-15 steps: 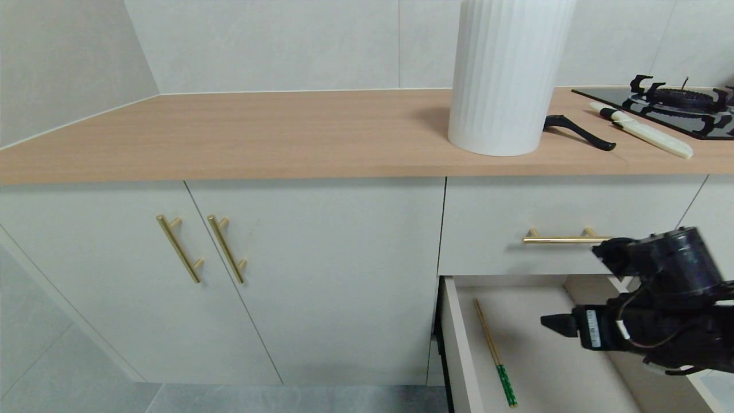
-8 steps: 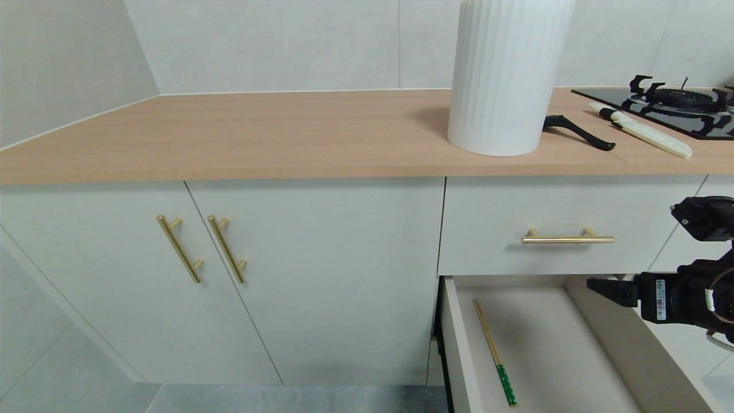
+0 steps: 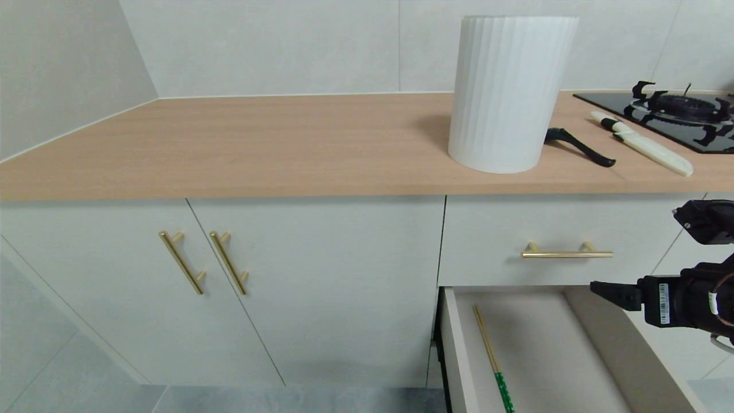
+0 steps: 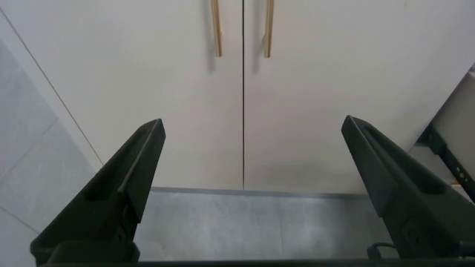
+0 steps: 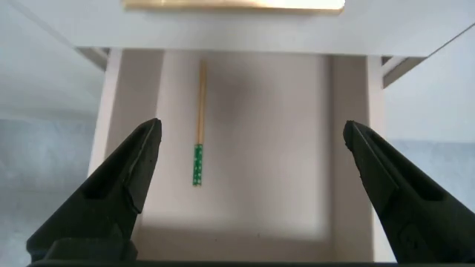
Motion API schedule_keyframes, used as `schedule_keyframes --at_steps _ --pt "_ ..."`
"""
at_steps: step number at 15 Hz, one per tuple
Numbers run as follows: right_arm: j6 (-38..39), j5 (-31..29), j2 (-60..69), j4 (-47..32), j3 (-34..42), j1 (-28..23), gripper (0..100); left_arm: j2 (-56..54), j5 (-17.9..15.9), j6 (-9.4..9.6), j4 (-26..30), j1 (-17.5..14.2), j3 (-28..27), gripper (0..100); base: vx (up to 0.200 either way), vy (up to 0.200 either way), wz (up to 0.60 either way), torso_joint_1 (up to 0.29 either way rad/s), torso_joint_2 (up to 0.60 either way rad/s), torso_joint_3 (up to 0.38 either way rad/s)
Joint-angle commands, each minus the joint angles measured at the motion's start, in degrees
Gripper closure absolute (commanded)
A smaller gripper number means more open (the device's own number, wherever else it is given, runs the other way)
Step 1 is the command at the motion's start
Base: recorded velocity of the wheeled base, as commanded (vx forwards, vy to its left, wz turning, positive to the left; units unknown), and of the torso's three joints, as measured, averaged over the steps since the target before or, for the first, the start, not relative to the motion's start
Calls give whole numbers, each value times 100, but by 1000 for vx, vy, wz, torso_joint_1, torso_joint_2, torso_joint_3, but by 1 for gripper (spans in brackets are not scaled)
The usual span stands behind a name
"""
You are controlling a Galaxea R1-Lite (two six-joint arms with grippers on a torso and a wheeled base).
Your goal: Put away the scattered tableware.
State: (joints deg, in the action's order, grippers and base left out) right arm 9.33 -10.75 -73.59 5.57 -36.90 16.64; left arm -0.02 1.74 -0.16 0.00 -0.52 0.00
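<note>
Right wrist view: right gripper (image 5: 251, 124) fingers wide apart, empty, over drawer (image 5: 111, 111) w/ chopsticks (image 5: 199, 126); left gripper (image 4: 253, 121) fingers likewise apart.

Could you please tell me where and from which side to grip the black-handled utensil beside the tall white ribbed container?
Best the slim black handle around its middle, coming down from above on the black gas stove's side, jaws across it. It lies flat on the wooden counter, its other end hidden behind the white ribbed container, so only the handle seems free.

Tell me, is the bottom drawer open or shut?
Open. The lower drawer is pulled out, and chopsticks lie inside it.
</note>
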Motion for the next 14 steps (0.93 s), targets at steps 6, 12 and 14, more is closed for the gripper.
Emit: schedule_keyframes --at_steps 6,12,14 --pt "-1 3 -15 -3 16 6 0 2 1 -2 0 0 0 0 0 0 0 146 -497 -304" --pt "-1 3 -50 -3 16 6 0 2 1 -2 0 0 0 0 0 0 0 189 -488 -294" --pt "-1 12 -59 -3 25 6 0 2 1 -2 0 0 0 0 0 0 0 202 -500 -286"
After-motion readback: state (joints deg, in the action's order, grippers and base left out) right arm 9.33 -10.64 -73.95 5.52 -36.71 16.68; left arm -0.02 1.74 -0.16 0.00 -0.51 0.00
